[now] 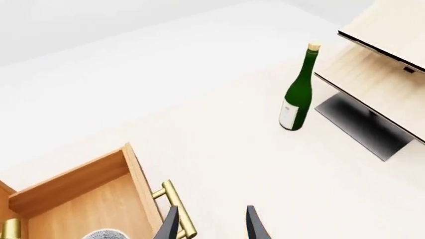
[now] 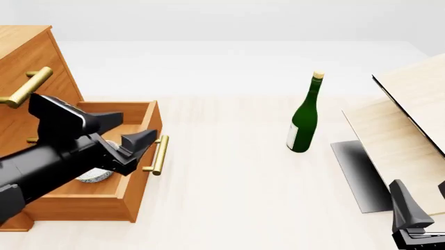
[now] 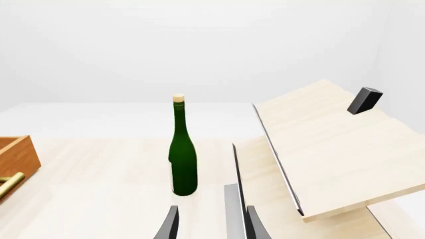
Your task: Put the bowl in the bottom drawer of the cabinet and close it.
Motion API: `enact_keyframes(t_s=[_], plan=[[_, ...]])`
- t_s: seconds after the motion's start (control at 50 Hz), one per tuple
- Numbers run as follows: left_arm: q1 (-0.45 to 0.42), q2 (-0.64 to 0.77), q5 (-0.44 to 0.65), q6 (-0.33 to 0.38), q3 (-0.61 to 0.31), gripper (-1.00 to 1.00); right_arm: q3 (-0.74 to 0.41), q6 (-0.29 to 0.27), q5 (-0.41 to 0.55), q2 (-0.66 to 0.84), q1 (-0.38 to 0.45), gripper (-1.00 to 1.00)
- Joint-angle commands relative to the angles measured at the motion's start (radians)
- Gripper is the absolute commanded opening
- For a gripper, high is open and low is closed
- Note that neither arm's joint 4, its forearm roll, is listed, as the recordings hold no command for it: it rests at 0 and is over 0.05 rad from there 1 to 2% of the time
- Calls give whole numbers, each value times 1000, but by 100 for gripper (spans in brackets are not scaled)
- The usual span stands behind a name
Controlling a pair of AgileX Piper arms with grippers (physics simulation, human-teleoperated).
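i have the left claw (image 2: pixel 135 146) hovering over the open bottom drawer (image 2: pixel 139 172), its fingers apart and empty, right by the drawer's front panel. the bowl (image 2: pixel 94 177) sits inside the drawer on its floor; in the front view only a slice of its speckled rim peeks out from under my left arm, and the left wrist view catches just the edge of it (image 1: pixel 103 234) at the frame's border. i judge the placing done, which leaves the closing.

so the thing i handle next is the drawer. it is a stiff wooden box, probably sliding with little resistance, and the brass handle (image 2: pixel 159 154) on its front is the obvious place to push or hook. the bar is smooth metal and round, so a pinch could slip; i would rather press flat against the front panel or set a finger behind the bar and shove straight toward the cabinet (image 2: pixel 28 67). the bowl looks light and hard, so a sharp shove could send it skating and knocking against the drawer wall; i want a slow, even push.

the right claw (image 3: pixel 209 224) waits at the near right corner of the bench (image 2: pixel 236 198), fingers apart, holding nothing, well apart from the drawer. the green bottle (image 2: pixel 305 117) stands upright near the pale board stand (image 2: pixel 410 130), clear of my pushing line.
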Motion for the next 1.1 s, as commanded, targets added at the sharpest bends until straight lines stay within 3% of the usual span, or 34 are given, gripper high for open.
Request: enact_keyframes(t_s=[0.02,0.58,1.1], plan=[[-98,28,0,-11,-25,100,0,0,0,0,0,100],[-210,87,-29,-54,-34,100,0,0,0,0,0,100],[-240,136,-125,-183,59,100,0,0,0,0,0,100]])
